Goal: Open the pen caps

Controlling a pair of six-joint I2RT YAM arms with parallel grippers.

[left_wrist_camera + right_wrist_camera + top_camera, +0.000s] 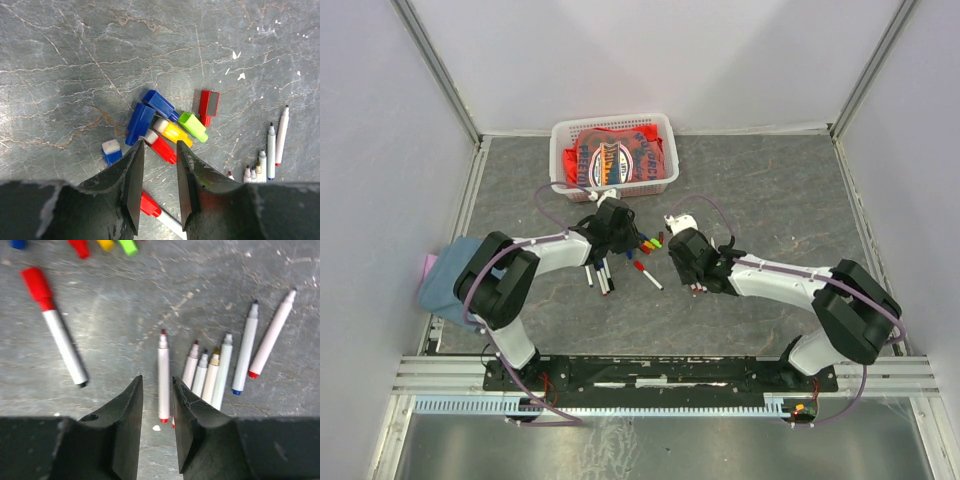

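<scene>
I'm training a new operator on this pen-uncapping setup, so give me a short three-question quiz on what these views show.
1. True or false: the red-capped pen in the right wrist view has its cap on.
2. Where is the green cap? A: on a pen's tip. B: loose, beside the yellow cap. C: off on its own, far from every other cap.
3. In the left wrist view, what colour is the lone cap lying apart from the rest?

Key: 1 true; 2 B; 3 blue.
</scene>
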